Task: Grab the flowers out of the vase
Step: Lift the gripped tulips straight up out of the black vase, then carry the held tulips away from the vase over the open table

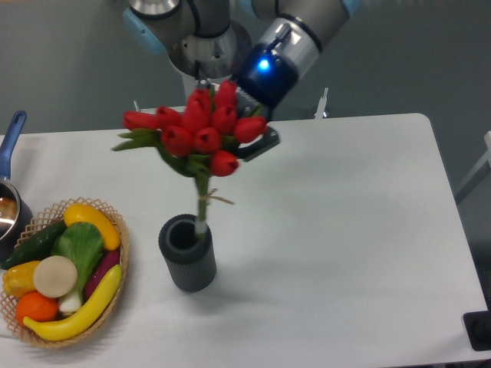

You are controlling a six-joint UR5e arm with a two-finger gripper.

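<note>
The flowers (201,128) are seen held above the vase (186,253), left of the desk's (345,230) middle, stems clear of the rim. The gripper (257,142) is placed behind the blooms; its opening cannot be told. Grasping and lifting are judged already done.

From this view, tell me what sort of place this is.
Probably a robot lab bench: a bare white table, staged props such as tulips, a vase and a basket of toy produce.
</note>
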